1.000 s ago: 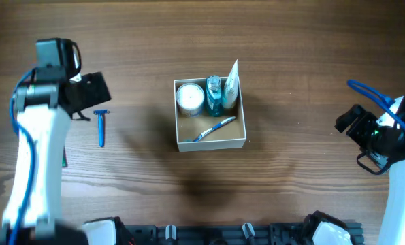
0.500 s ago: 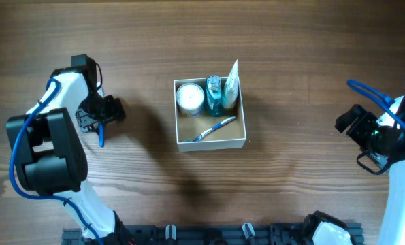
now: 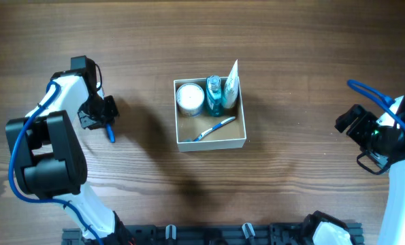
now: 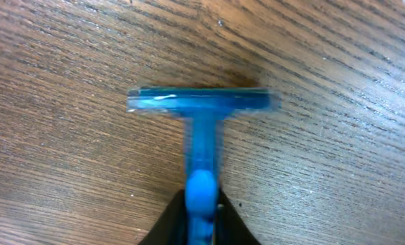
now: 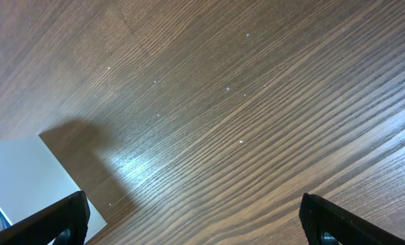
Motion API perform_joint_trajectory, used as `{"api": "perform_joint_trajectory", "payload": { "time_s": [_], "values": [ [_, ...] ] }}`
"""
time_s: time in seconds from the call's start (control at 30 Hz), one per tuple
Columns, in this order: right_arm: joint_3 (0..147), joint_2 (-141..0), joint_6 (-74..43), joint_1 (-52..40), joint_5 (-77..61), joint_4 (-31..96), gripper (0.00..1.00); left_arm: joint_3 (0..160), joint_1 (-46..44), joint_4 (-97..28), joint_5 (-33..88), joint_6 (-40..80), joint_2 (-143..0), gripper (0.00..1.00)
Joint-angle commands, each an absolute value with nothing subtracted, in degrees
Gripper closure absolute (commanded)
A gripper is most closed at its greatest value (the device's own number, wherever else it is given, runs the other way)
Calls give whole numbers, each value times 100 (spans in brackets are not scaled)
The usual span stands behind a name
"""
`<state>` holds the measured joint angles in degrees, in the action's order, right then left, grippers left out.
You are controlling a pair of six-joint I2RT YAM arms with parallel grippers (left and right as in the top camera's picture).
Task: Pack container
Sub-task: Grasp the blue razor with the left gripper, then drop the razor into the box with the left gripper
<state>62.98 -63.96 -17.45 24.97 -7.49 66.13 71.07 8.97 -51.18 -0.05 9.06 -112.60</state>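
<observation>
The container (image 3: 212, 144), a square white-walled box with a tan inside, stands mid-table. It holds a round white jar (image 3: 189, 99), a teal bottle (image 3: 214, 95), a white tube (image 3: 231, 85) and a blue-and-white toothbrush (image 3: 214, 128). Left of it, a blue razor (image 3: 109, 133) lies on the wood, and my left gripper (image 3: 101, 114) is shut on its handle. In the left wrist view the razor head (image 4: 202, 102) points away and the handle is pinched in my left gripper (image 4: 202, 207). My right gripper (image 3: 352, 124) hovers open at the far right, holding nothing.
The wooden table (image 3: 290, 61) stretches around the box. In the right wrist view a corner of the container's white wall (image 5: 18, 177) shows at the lower left, with my right gripper (image 5: 195, 224) wide open over bare wood.
My left arm swung in over the razor and its jaws closed on the handle; the razor now lies slightly tilted. The right arm has not moved.
</observation>
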Motion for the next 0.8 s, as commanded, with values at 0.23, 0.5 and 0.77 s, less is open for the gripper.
{"api": "perform_joint_trajectory", "payload": {
  "time_s": [0.23, 0.5, 0.77],
  "values": [
    [6283, -6440, -1647, 2521, -777, 6602, 0, 7216, 510, -5369, 60, 915, -10328, 96],
    [6283, -6440, -1649, 2521, -779, 6567, 0, 7332, -2279, -5168, 58, -1579, -7577, 96],
    [6283, -6440, -1651, 2521, -779, 6558, 0, 7330, -4099, -5109, 43, -2554, -8156, 96]
  ]
}}
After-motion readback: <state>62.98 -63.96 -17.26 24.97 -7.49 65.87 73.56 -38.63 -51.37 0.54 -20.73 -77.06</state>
